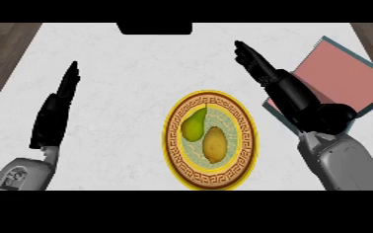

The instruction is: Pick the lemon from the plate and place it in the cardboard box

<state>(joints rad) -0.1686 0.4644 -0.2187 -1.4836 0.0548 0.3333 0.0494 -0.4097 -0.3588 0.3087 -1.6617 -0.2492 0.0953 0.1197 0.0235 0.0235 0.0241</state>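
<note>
A yellow lemon (214,144) lies on the round, gold-rimmed patterned plate (209,180) in the lower middle of the counter. Next to it on the plate, up and to the left, lies a green pear (194,124). The box (337,75), pink inside with a blue-grey rim, sits at the right edge, partly behind my right arm. My right hand (275,77) is open, fingers straight, pointing up-left, above and to the right of the plate and apart from it. My left hand (55,107) rests open at the left side, fingers up, holding nothing.
The white counter (138,69) ends in dark wood floor at its upper left and upper right corners. A black block (154,28) sits at the counter's far edge, top centre.
</note>
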